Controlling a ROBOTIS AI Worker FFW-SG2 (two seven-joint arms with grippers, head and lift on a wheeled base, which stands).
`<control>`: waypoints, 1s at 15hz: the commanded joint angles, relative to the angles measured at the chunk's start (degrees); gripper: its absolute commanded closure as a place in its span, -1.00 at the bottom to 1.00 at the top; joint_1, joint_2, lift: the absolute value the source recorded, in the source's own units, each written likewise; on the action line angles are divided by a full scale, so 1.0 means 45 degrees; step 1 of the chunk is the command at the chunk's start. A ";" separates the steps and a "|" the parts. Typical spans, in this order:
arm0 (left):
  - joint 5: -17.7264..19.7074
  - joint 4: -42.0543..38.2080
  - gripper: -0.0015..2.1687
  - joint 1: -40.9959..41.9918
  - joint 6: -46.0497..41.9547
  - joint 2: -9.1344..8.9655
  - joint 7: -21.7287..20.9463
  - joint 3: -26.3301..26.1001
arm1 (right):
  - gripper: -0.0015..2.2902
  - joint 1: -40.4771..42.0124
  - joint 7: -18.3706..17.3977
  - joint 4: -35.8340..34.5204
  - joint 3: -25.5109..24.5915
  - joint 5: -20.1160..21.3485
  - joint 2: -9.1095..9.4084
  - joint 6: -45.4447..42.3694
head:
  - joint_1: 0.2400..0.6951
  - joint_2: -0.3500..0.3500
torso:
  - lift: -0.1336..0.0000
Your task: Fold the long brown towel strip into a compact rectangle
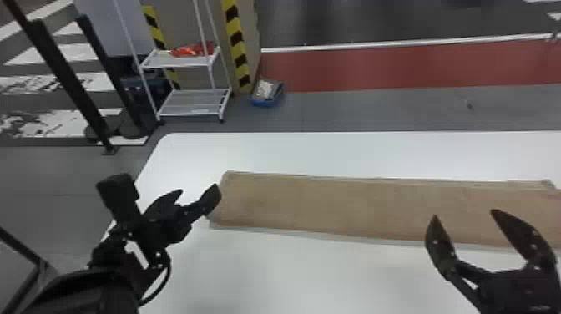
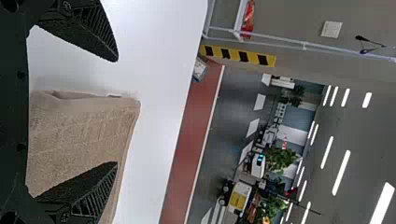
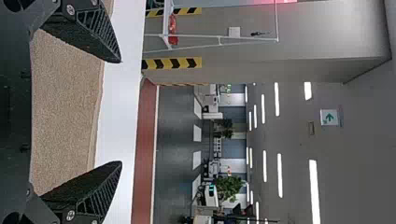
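Towel strip (image 1: 317,204), head view: long, brown, laid out flat on the white tabletop (image 1: 267,279), running left to right; faint mottling on the upper face.
Long edges, head view: paler, thin borders along both the near and far sides, like a layer below peeping out.
Left end, head view: slanted; near corner has a bit of under-layer jutting out, beside the left tool.
Right end, head view: cut off by the right edge; small raised, darker bit of cloth at the far border there.
Left tool (image 1: 198,193), head view: fingers apart; one tip at the strip's left end, contact hard to judge.
Right tool (image 1: 464,213), head view: fingers wide apart, seen against the strip and its near edge; they cover patches of cloth. Body cut off at the bottom.
Cloth, left wrist view: visible weave, light creases; rumpled, folded lip along the end, squared corner. One finger hides part of it; remainder runs out of frame.
Left tool (image 2: 116,112), left wrist view: wide, corner of the cloth showing in the gap; gripping nothing.
Cloth, right wrist view: broad, even, grainy stretch between the fingers, doubled border along one side. Portions hidden behind both fingers.
Right tool (image 3: 121,112), right wrist view: wide, gripping nothing; height over the cloth unclear.
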 commanded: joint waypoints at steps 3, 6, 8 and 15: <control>-0.0121 0.2631 -0.92 -0.2954 0.2197 0.0450 -0.0605 0.0310 | -0.90 0.0005 0.0000 -0.0005 0.0050 0.0019 0.0011 0.0000 | 1.00 0.44 | -0.76; -0.0707 0.3724 -0.92 -0.3891 0.3447 0.0977 -0.0761 0.0056 | -0.90 0.0005 0.0000 0.0014 -0.0028 -0.0001 0.0011 0.0000 | 1.00 0.43 | -0.76; -0.1195 0.4017 -0.92 -0.4028 0.3525 0.1055 -0.0781 -0.0061 | -0.90 -0.0034 0.0000 0.0053 -0.0047 -0.0001 0.0011 0.0039 | 1.00 0.43 | -0.76; -0.2172 0.4037 -0.66 -0.4106 0.5830 0.1094 -0.2109 -0.0510 | -0.90 -0.0268 0.0000 0.0346 -0.0047 -0.0001 0.0011 0.0156 | 1.00 0.42 | -0.76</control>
